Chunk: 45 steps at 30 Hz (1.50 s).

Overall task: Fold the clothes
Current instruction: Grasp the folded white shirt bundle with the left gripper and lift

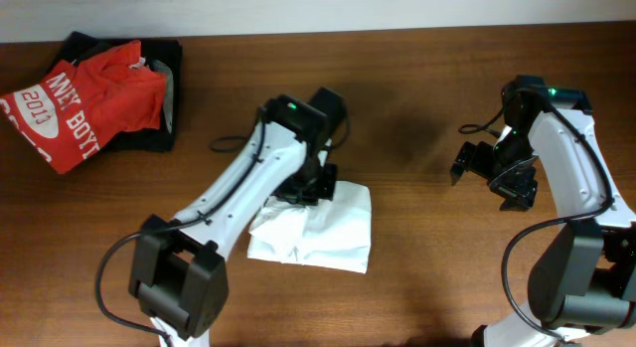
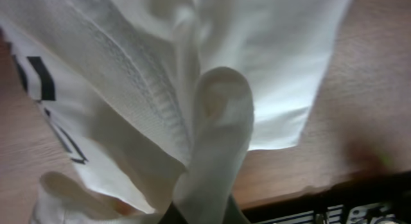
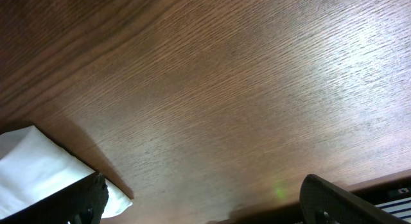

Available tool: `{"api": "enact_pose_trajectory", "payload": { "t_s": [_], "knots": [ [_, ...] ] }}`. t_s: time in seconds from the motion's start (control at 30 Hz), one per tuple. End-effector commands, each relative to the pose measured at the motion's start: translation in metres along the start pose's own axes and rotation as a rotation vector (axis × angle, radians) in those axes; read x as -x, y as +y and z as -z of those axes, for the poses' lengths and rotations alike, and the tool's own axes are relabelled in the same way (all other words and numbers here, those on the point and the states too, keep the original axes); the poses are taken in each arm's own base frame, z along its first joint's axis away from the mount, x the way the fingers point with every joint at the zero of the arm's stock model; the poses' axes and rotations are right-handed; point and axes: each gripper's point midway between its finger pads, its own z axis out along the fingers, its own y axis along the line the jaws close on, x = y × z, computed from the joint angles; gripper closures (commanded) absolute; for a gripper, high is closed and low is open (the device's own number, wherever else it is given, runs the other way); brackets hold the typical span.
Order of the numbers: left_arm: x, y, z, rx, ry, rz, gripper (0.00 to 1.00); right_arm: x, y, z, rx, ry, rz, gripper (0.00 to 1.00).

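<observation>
1. White T-shirt (image 1: 316, 228) lies lower centre of the overhead frame on the tabletop (image 1: 417, 88), already a compact, roughly rectangular bundle, its left side rumpled.
2. Left claw (image 1: 310, 185) sits at the bundle's upper-left edge, pressed together and pinching a fold of the white cloth. In its wrist view, layers drape around one finger (image 2: 218, 121), with black print marks at the left edge.
3. Right claw (image 1: 492, 178) hangs at right of frame, well apart from the shirt, spread wide and holding nothing. Its wrist view shows bare wood, with one white corner at lower left.
4. Red shirt (image 1: 79, 103) on a black garment (image 1: 164, 59) in the upper left, untouched.
5. Judgement: late stage, a last fold or a tidy-up of the pinched edge.
6. Next move likely calls for laying that edge flat and square on the bundle, then letting go without dragging the thin cloth. The right claw could pin the far side.
</observation>
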Motion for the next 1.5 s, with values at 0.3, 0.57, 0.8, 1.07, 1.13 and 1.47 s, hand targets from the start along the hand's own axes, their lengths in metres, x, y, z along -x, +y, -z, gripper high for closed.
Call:
{"api": "enact_pose_trajectory", "payload": {
  "t_s": [0.3,0.57,0.8,1.07,1.13,1.47],
  "knots": [
    [-0.02,-0.074,-0.065,-0.087,-0.059,-0.038,0.81,0.003,-0.002,0.004,-0.002,-0.016,-0.005,0.01],
    [-0.013,-0.098,-0.003,-0.143,-0.145,-0.163,0.5,0.003,-0.002,0.004,-0.002,-0.016,-0.005,0.01],
    [0.041,-0.032,0.034,-0.07,-0.249,-0.026,0.16,0.003,-0.002,0.004,-0.002,-0.016,-0.005,0.01],
    [0.067,-0.06,-0.053,-0.176,-0.096,-0.059,0.44,0.003,-0.002,0.004,-0.002,-0.016,-0.005,0.01],
    [0.069,-0.071,-0.063,-0.198,-0.092,-0.076,0.44,0.003,-0.002,0.004,-0.002,-0.016,-0.005,0.01],
    [0.11,-0.097,-0.063,-0.27,-0.258,-0.112,0.99,0.003,-0.002,0.004,-0.002,-0.016,-0.005,0.01]
  ]
}}
